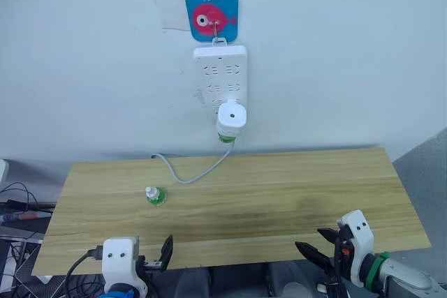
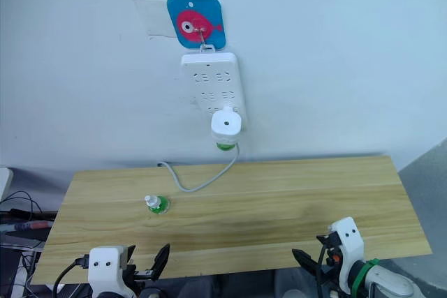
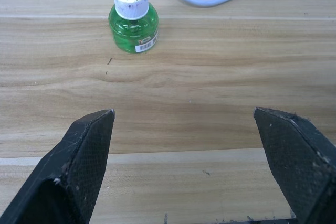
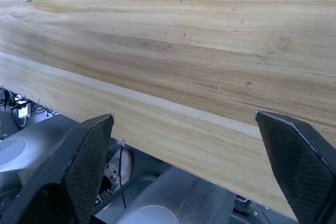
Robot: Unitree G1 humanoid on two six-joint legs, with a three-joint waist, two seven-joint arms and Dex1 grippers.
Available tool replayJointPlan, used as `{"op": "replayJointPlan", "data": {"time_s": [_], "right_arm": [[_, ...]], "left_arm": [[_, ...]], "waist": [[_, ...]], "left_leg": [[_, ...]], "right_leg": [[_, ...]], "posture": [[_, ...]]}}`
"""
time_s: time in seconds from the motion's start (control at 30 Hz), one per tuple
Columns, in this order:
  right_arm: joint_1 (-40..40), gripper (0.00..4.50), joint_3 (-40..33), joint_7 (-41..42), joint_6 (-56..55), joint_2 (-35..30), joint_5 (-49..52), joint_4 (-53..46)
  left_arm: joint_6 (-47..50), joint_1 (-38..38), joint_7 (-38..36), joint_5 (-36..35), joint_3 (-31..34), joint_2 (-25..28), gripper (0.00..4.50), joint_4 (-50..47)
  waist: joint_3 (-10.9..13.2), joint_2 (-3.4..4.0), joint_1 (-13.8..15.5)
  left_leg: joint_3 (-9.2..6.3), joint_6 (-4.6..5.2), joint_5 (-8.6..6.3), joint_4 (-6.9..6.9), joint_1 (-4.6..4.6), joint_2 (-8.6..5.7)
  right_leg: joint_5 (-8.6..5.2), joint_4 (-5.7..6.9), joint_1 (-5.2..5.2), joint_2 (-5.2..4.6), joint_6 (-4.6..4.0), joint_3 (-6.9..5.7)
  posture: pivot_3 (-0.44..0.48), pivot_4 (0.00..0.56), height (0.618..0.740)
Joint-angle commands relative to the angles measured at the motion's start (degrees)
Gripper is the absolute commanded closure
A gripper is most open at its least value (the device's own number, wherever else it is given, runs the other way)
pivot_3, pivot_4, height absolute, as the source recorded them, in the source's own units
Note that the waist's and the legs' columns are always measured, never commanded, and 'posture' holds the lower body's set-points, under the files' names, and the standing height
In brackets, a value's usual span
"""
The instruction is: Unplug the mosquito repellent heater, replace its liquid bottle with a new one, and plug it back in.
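The white mosquito repellent heater (image 1: 231, 118) is plugged into the lowest part of a white power strip (image 1: 221, 80) hanging on the wall, with a green liquid bottle (image 1: 227, 138) fitted under it. A second green bottle (image 1: 154, 195) with a white cap stands upright on the left of the wooden table (image 1: 293, 186); the left wrist view shows this bottle (image 3: 134, 20) ahead of my fingers. My left gripper (image 1: 162, 255) is open at the table's front edge, short of the bottle. My right gripper (image 1: 316, 243) is open and empty off the front right edge.
The strip's white cable (image 1: 190, 174) loops down onto the back of the table near the standing bottle. A blue fish hook plate (image 1: 212, 15) holds the strip. Loose cables (image 1: 17, 204) lie off the table's left side.
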Motion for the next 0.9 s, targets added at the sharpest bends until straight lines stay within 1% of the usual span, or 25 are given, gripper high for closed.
{"op": "replayJointPlan", "data": {"time_s": [0.03, 0.2, 0.77, 0.9], "right_arm": [[0.3, 0.00, -0.8, -0.3, 0.9, -0.2, 1.3, -2.5], [0.9, 0.00, -1.1, -0.3, 1.3, -0.1, 1.4, -3.1], [-0.9, 0.00, -1.2, -1.8, 4.2, -0.2, 2.9, -5.0], [-4.1, 0.00, -0.3, -0.8, 4.8, -2.2, 3.0, -5.9]], "left_arm": [[-1.0, 0.2, -0.2, 0.2, 0.4, 0.1, 0.03, -1.1], [-1.5, 0.7, -1.0, -1.2, 1.3, -0.3, 0.03, -1.2], [-1.4, 1.1, -1.3, -1.0, 0.9, -0.3, 0.03, -1.9], [-0.1, -1.2, -3.2, -2.8, 1.9, 1.4, 0.03, -2.4]], "waist": [[0.0, 0.01, 0.0], [-0.1, 0.11, 0.0], [-0.3, 0.12, 0.0], [-0.3, 0.12, 0.0]], "left_leg": [[0.00, 0.00, 0.00, 0.00, 0.00, 0.00], [0.00, 0.00, 0.00, 0.01, 0.00, 0.00], [-0.01, 0.00, 0.00, 0.02, 0.01, 0.00], [0.01, 0.00, 0.00, 0.05, 0.02, -0.01]], "right_leg": [[0.00, 0.00, 0.00, 0.00, 0.00, 0.00], [0.00, 0.00, 0.01, 0.00, 0.00, 0.00], [0.00, 0.00, 0.03, 0.00, 0.00, 0.00], [0.02, 0.00, 0.04, 0.00, 0.02, 0.00]], "posture": [[-0.252, 0.208, 0.740], [-0.248, 0.209, 0.740], [-0.241, 0.206, 0.740], [-0.238, 0.206, 0.740]]}}
